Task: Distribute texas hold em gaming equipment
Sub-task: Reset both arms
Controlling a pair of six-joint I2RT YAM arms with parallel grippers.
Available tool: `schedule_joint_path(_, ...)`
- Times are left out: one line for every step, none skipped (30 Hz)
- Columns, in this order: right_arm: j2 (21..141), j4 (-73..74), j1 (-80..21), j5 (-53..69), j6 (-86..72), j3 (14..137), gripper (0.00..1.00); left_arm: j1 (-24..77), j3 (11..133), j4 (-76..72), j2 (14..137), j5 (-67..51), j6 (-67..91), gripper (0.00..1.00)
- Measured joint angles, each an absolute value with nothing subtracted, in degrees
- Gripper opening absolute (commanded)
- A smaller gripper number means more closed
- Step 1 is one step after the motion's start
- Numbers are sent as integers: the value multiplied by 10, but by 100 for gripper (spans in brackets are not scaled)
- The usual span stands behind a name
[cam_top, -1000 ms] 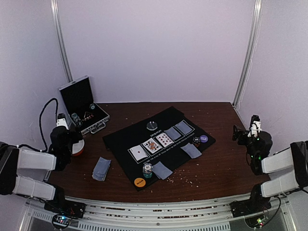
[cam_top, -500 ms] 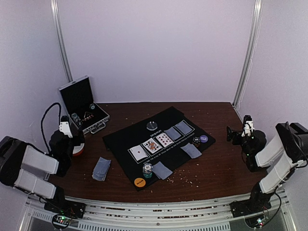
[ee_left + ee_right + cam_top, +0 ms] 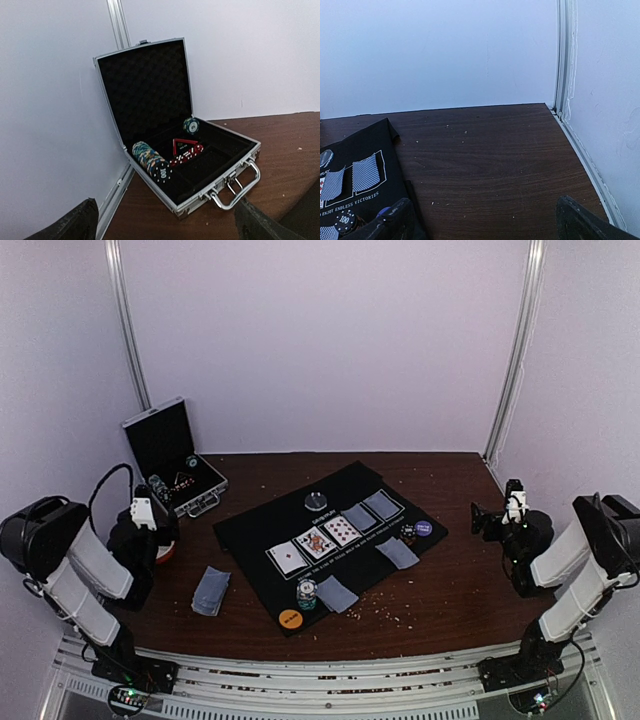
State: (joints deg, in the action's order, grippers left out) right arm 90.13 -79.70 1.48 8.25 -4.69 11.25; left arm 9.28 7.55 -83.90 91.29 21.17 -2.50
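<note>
A black mat (image 3: 330, 540) holds three face-up cards (image 3: 316, 542) and two grey-blue face-down cards (image 3: 371, 511) in a row. Further face-down cards lie at its right (image 3: 398, 553) and front (image 3: 337, 593), each beside a chip stack (image 3: 408, 533) (image 3: 307, 592). A clear disc (image 3: 315, 502), an orange disc (image 3: 290, 619) and a purple disc (image 3: 425, 528) lie on the mat. A grey-blue deck (image 3: 211, 590) lies left of the mat. My left gripper (image 3: 150, 505) (image 3: 165, 235) is open and empty, facing the case. My right gripper (image 3: 485, 518) (image 3: 485, 230) is open and empty over bare table.
The open silver case (image 3: 175, 465) (image 3: 215, 192) stands at the back left with a chip row (image 3: 151, 161) and red dice (image 3: 187, 152) inside. The red-and-white bowl (image 3: 163, 550) sits mostly hidden under my left wrist. Walls close in on the left and right.
Both arms have folded back, their elbows rising toward the side walls. The left gripper has shifted slightly right and toward the front; the right gripper moved slightly left, then held still. The mat's items have not moved.
</note>
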Motion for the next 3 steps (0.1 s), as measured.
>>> schedule_joint_path(901,-797,15,83,-47,112,100,90,90,-832,912,210,-24,98)
schedule_joint_path(901,-797,14,83,-47,112,100,85,100,-824,912,207,-23,98)
schedule_joint_path(901,-797,14,83,-47,112,100,81,105,-820,911,206,-21,98)
